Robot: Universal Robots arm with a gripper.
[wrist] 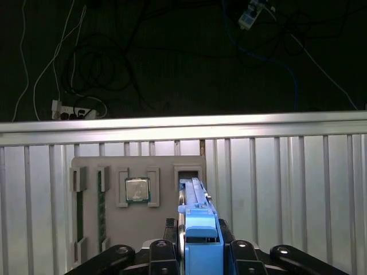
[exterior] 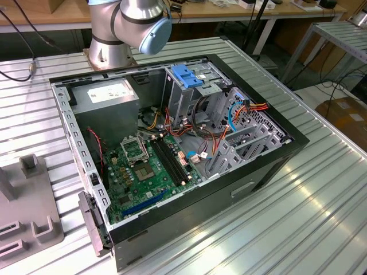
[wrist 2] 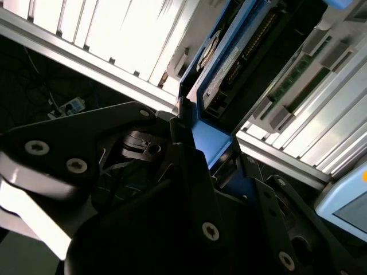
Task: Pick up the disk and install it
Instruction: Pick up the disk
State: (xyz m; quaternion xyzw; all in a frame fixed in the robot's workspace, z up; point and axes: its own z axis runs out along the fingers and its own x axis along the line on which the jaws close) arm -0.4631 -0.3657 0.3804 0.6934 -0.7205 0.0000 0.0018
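In first wrist view, hand [wrist: 200,251] clamped on blue-railed disk [wrist: 194,197], which stands edge-on by end slot of grey fixture tray [wrist: 114,229]; CPU [wrist: 137,189] sits in tray.

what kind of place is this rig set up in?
Probably a robotics lab bench: a slatted aluminium table, an open computer case on it, wooden workbenches behind. The gripper grips the disk.

Exterior view: open case [exterior: 241,189] mid-frame on counter [exterior: 321,217], fixture plate [exterior: 28,226] at lower left beside it; first wrist view: disk [wrist: 195,200] in hand [wrist: 200,247].
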